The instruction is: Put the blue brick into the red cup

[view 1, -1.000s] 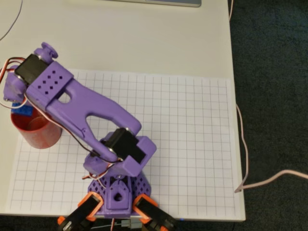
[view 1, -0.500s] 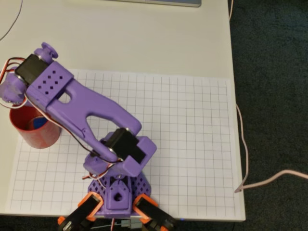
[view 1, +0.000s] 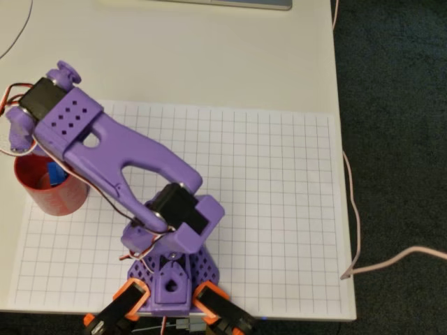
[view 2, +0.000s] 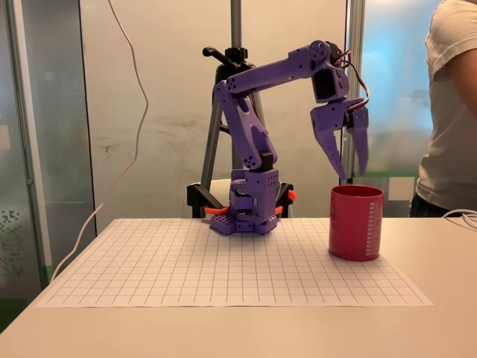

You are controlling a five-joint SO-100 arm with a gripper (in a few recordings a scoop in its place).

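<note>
Blue brick (view 1: 54,173) lies inside the red cup (view 2: 356,222) — well below the fingertips, clear of them. The cup stands at the grid sheet's (view 1: 279,209) left edge in the overhead view. Gripper (view 2: 355,173) hangs above the rim, fingers parted — holding nothing.

Purple arm reaches out, end effector (view 2: 355,173) pointing down (fingers parted, empty).

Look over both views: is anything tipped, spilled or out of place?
Nothing stands out. The red cup stands upright on the grid sheet, the blue brick lies inside it, and the open hand hangs above the rim.
</note>
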